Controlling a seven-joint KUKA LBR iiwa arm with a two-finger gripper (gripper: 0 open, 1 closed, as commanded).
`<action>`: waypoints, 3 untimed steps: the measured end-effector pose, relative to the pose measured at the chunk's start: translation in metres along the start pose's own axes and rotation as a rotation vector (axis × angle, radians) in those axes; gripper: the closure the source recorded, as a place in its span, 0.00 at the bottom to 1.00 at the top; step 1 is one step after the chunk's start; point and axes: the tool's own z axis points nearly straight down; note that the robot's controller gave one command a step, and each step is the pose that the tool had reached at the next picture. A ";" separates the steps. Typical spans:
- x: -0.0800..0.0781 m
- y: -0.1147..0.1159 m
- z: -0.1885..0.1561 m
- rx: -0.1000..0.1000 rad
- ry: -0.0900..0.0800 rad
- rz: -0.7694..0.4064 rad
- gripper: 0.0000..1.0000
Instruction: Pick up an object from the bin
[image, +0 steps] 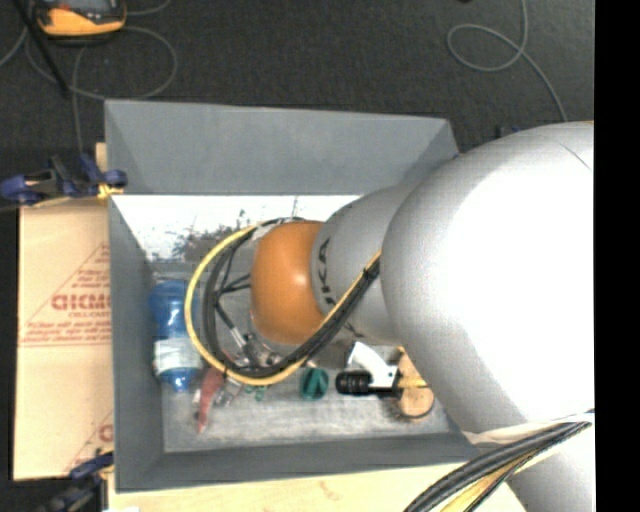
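Note:
My gripper (244, 354) is low in the bin's front left part, mostly hidden under the arm's orange cover and cable loop. Just left of it lies a blue plastic bottle (171, 335) with a white label, lengthwise along the left wall. A thin reddish-brown thing (208, 398) lies just below and to the left of the gripper, near the front wall. A small teal piece (314, 384) sits to the gripper's right.
Further right along the front lie a black-and-white tool-like thing (366, 374) and a round wooden disc (414, 401). The big grey arm covers the bin's right half and middle. The back of the floor shows dark scuff marks.

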 end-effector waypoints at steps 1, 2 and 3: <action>0.000 0.000 -0.002 0.002 0.002 0.000 1.00; 0.002 -0.002 -0.012 0.009 0.010 -0.001 1.00; 0.003 -0.002 -0.035 0.013 0.013 -0.003 1.00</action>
